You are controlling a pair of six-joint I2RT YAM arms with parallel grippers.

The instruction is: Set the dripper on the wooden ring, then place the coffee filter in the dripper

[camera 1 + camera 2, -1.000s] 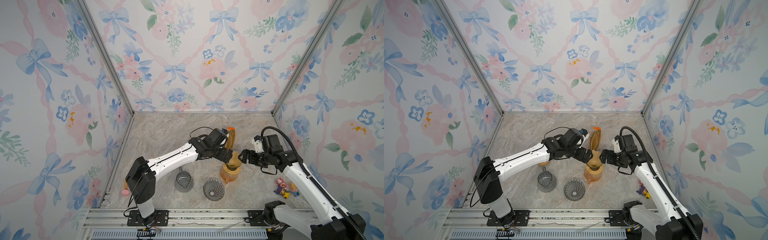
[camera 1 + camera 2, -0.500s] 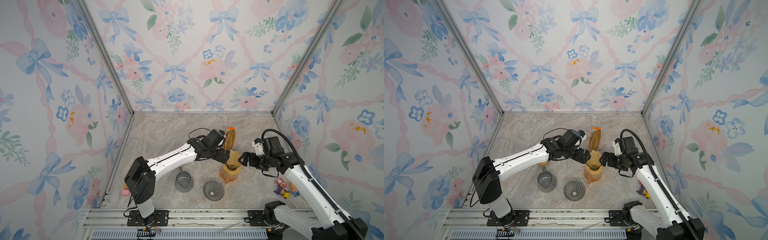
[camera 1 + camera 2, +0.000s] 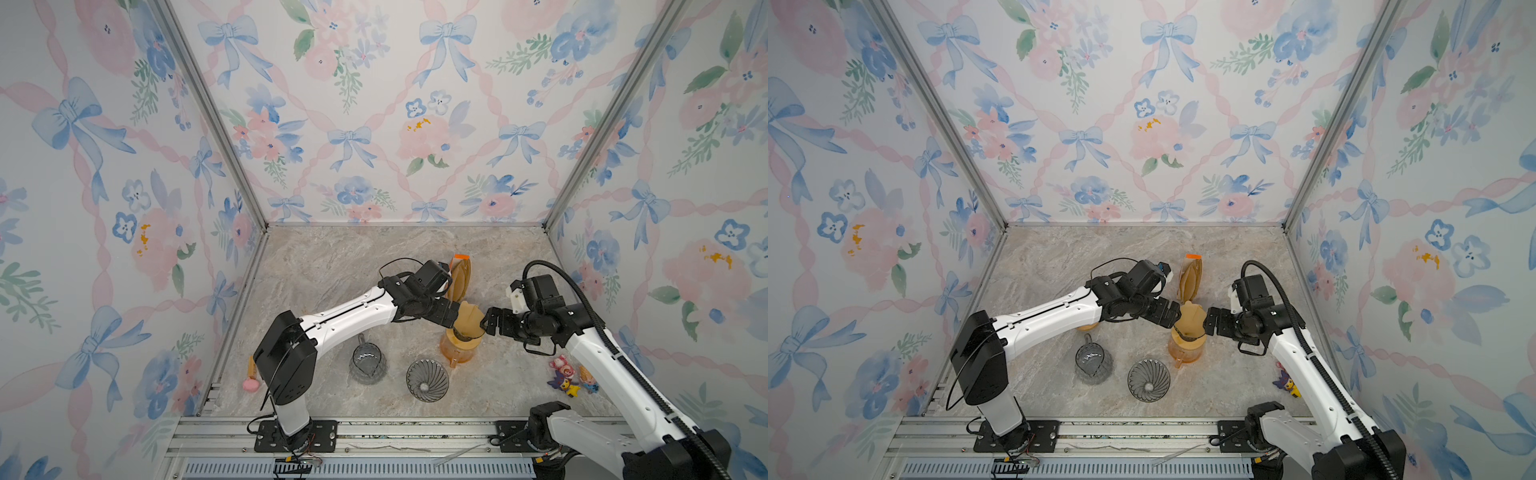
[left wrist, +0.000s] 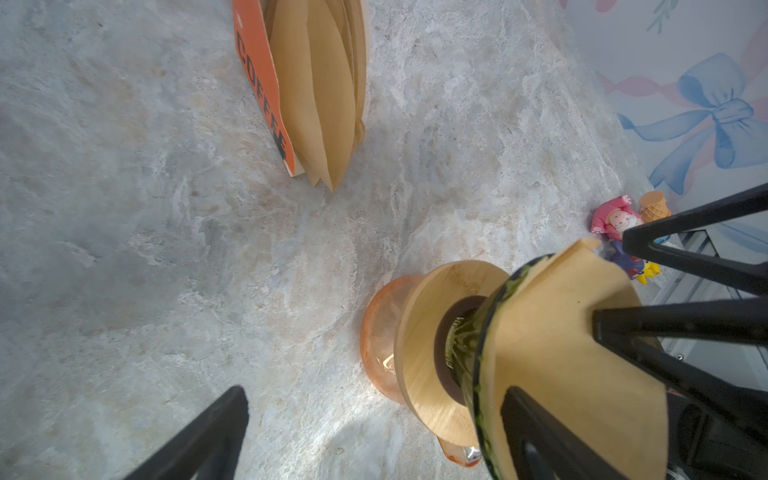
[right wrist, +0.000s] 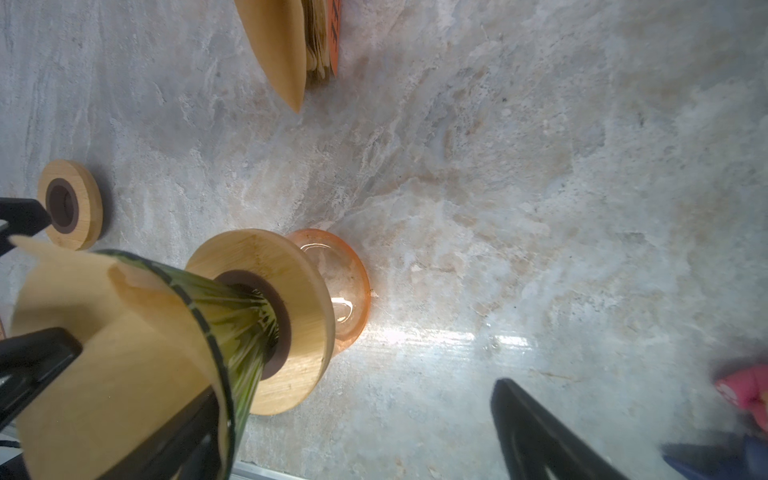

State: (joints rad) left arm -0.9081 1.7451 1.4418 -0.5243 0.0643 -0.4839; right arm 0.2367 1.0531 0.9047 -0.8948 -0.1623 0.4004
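Newbie: standing right by the rig and can't quite see. Where's the brown paper coffee filter (image 3: 468,316) at?

Regular: it's sitting as an open cone in the green-tinted ribbed glass dripper (image 4: 467,345), with its top edge poking up well past the rim. The dripper has a round wooden collar (image 4: 424,332) and is perched on the orange glass carafe (image 3: 459,353), mid-desk toward the right.

Newbie: and the arms? Are they holding it?

Regular: doesn't look like it. The left gripper (image 3: 452,319) is on one side of the cone and the right gripper (image 3: 487,324) is on the other, facing each other. Jaws on both are spread wide. Each has one finger (image 4: 521,419) over the paper and the other out over the marble-look desk (image 3: 332,266). Can't tell if they actually touch the paper.

Newbie: what else is on there?

Regular: a pack of brown filters with an orange "COFFEE" card (image 3: 460,277) stands just behind the carafe. A clear glass pitcher (image 3: 368,362) and a clear ribbed glass cone (image 3: 427,379) sit nearer the front. There's also a second wooden ring (image 5: 77,205) lying flat, and small toy figures (image 3: 567,376) by the right wall.
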